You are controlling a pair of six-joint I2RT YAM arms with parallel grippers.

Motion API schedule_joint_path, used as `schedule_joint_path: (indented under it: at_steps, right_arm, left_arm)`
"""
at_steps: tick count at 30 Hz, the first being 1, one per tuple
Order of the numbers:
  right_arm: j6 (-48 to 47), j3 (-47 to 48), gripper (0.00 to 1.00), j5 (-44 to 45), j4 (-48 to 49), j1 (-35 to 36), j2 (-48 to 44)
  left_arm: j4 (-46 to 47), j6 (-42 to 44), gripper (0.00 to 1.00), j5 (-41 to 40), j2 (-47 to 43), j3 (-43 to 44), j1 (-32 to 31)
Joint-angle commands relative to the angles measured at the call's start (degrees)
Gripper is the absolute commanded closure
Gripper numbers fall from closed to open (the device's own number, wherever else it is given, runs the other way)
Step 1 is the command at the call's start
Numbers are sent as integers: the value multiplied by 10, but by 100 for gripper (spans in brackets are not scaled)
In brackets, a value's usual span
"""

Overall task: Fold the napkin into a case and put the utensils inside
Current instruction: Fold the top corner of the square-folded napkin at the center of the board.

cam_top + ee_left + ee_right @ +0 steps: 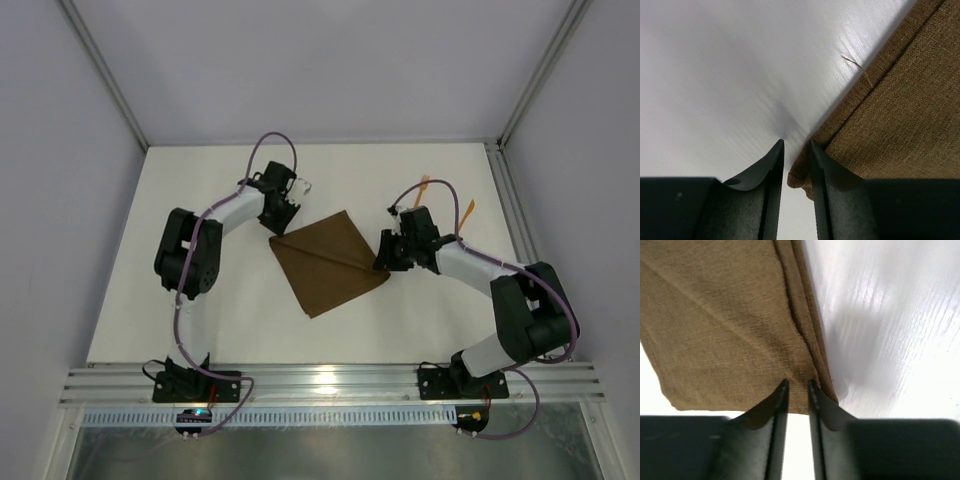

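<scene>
The dark brown napkin (330, 262) lies folded in the middle of the white table, turned like a diamond, with a crease across it. My left gripper (277, 225) is at its left corner. In the left wrist view that gripper (796, 142) is narrowly open, and the napkin (890, 110) has its corner poking into the gap against the right finger. My right gripper (383, 265) is at the napkin's right corner. It (798, 381) is narrowly open too, its tips at the edge of the layered napkin (725, 315). Two orange utensils (423, 186) (468, 211) lie behind the right arm.
A metal rail (510, 200) runs along the table's right side and another rail (330, 385) along the front by the arm bases. Grey walls close in the left, back and right. A loose thread (857, 67) hangs off the napkin's hem.
</scene>
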Motion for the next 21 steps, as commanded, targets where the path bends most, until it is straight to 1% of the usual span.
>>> schedule_joint_path:
  at_steps: [1, 2, 4, 5, 6, 12, 15, 17, 18, 19, 21]
  right_arm:
    - [-31, 67, 66, -11, -44, -4, -27]
    - [-42, 95, 55, -10, -48, -5, -15]
    - [-54, 120, 48, -14, -46, -11, 5]
    - [-63, 131, 46, -25, -44, -19, 19]
    - [-65, 158, 45, -30, -44, -23, 55]
    - [-74, 249, 44, -71, -41, -30, 164]
    - [-62, 300, 44, -106, -14, -29, 213]
    - [-51, 346, 44, -117, -6, -29, 256]
    - [-49, 362, 44, -126, -7, -30, 270]
    - [-45, 377, 44, -127, -12, -29, 284]
    - [-39, 411, 44, -132, -18, -30, 325]
  left_arm:
    - [2, 25, 70, 18, -52, 5, 3]
    - [2, 25, 67, 25, -57, 7, 3]
    - [-4, 25, 62, 25, -71, 13, 3]
    - [-6, 25, 61, 24, -77, 18, 3]
    - [-9, 24, 60, 21, -83, 18, 3]
    - [-37, 24, 58, 28, -130, -19, 3]
    - [-62, 18, 60, 39, -139, -46, 3]
    - [-76, 18, 64, 47, -156, -67, -3]
    - [-76, 31, 65, 48, -166, -81, -9]
    - [-76, 42, 64, 37, -177, -113, -31]
    - [-78, 62, 63, 19, -204, -141, -61]
